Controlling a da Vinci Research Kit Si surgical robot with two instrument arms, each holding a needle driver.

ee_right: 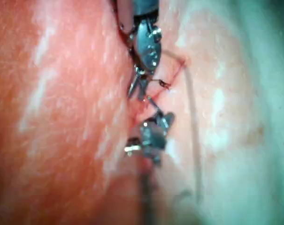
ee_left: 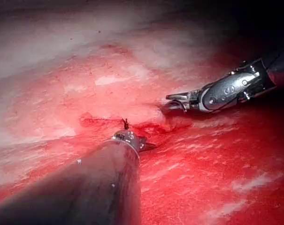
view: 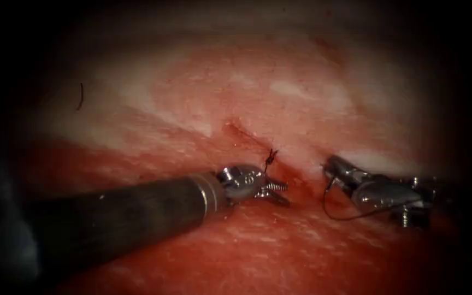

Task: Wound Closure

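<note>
The cut (view: 245,137) runs down the tissue (view: 279,93) toward the tools, wet with red fluid. A dark knot (view: 270,157) with short thread ends sits on it, also seen as the knot (ee_left: 126,123) and the knot (ee_right: 164,85). My left tool (view: 279,193) lies just below the knot on the cut's left side, jaws open and holding nothing; I also see the left tool (ee_left: 149,146) and the left tool (ee_right: 138,91). My right tool (view: 331,164) rests on the right side, as does the right tool (ee_left: 172,103). A thin dark curved strand (view: 335,216) arcs under it; needle or thread, I cannot tell.
A short loose piece of dark thread (view: 81,96) lies on the pale tissue far to the upper left. The left tool's thick dark shaft (view: 121,218) crosses the lower left of the endoscope view. Red fluid (ee_left: 203,159) covers the near tissue.
</note>
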